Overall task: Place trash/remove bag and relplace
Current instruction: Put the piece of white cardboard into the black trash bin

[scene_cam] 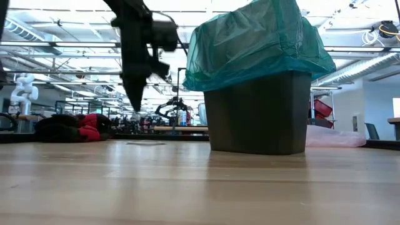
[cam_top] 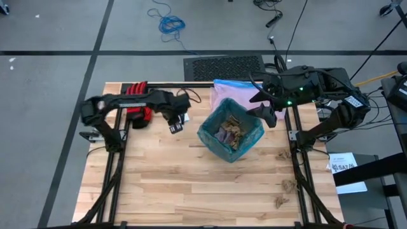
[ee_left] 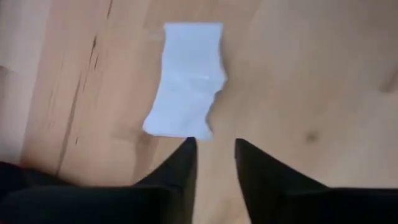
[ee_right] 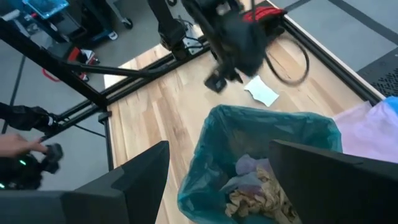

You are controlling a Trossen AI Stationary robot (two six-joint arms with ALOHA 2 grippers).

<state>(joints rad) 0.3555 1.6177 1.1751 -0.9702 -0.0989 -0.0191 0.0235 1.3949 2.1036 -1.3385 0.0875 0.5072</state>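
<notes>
A: Where is the bag [cam_top: 230, 131], and what does it line?

B: In the overhead view the teal-green bag sits just right of the frame's centre, stretched over the rim of a dark bin [scene_cam: 257, 112]. In the table-level view it drapes the bin's top in the upper right of the frame. Crumpled trash [cam_top: 233, 130], brownish and pale purple, lies inside it.

A: And the left gripper [cam_top: 176, 124]?

B: It hangs left of centre in the overhead view, apart from the bin. In its wrist view the two dark fingers [ee_left: 177, 174] stand a little apart, with bare wood showing in the gap, clamped on nothing. A scrap of white paper [ee_left: 185, 81] lies flat on the table [cam_top: 191, 184] just above the fingertips in that frame.

A: The right gripper [cam_top: 266, 114]?

B: It hovers at the bag's right edge in the overhead view, right of centre. Its wrist view shows its fingers [ee_right: 134, 180] spread wide at the lower corners of the frame, the bag's open mouth between them, nothing gripped.

A: What else lies on the table?

B: A pale pink bag [cam_top: 227, 94] above the bin in the overhead frame; a red-and-black bundle [cam_top: 137, 102] at upper left; brown scraps [cam_top: 281, 202] at lower right.
</notes>
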